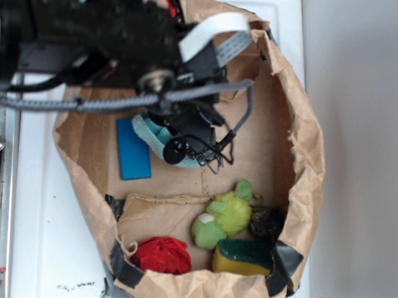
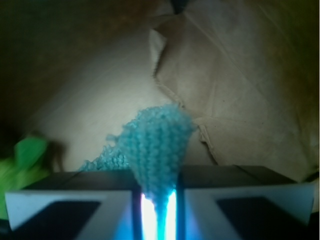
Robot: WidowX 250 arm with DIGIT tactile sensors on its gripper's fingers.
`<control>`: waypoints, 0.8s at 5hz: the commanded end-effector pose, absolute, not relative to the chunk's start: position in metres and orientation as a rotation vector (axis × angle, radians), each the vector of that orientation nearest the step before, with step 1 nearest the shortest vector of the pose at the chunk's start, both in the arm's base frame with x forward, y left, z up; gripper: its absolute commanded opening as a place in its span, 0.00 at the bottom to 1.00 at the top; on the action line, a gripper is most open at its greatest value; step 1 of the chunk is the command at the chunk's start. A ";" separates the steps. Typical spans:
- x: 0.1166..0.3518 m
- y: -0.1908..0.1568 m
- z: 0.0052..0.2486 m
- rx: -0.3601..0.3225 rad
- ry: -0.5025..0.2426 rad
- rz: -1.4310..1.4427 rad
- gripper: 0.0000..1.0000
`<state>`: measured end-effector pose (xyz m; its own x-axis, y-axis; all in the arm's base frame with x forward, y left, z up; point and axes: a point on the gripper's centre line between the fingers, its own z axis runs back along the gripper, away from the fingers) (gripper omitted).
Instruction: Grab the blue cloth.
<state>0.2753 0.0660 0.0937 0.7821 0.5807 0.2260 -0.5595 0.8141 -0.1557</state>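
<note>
**Teal knit pinched between the pads: grasp in place, hold to be verified**

Pale teal-blue terry, knitted in visible ribs: the blue cloth (image 2: 157,150) sits with a fold drawn up between the two pads of the pincer (image 2: 157,210), which is closed down on it to a narrow slot. In the exterior view the cloth (image 1: 149,134) lies on the floor of the paper bag (image 1: 300,148), under the arm, just beside the blue block (image 1: 133,150).

Judgement on the step: the grip takes only a narrow ridge of loose knit. Pressure is best maintained and the lift kept straight and slow, since a soft rag can slide out of a thin pinch. The trailing part of the cloth should clear the blue block without dragging it.

Materials noted:
- Cloth: soft, limp, frayed at the edge, will drape.
- Blue block: flat, rigid, bright, rectangular.
- Bag: creased brown paper, rolled rim, dark tape at the near corners.
- Green plush toy (image 1: 223,218): fuzzy, rounded, well apart from the cloth.
- Red fabric ball (image 1: 163,255): crumpled, near the front rim.
- Sponge (image 1: 243,257): yellow body, green top.
- Bag stands on a white table (image 1: 37,247).
</note>
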 end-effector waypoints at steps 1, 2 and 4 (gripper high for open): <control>0.271 0.069 0.134 -0.070 -0.138 0.338 0.00; 0.260 0.059 0.144 -0.095 -0.174 0.256 0.00; 0.253 0.038 0.159 -0.100 -0.290 0.226 0.00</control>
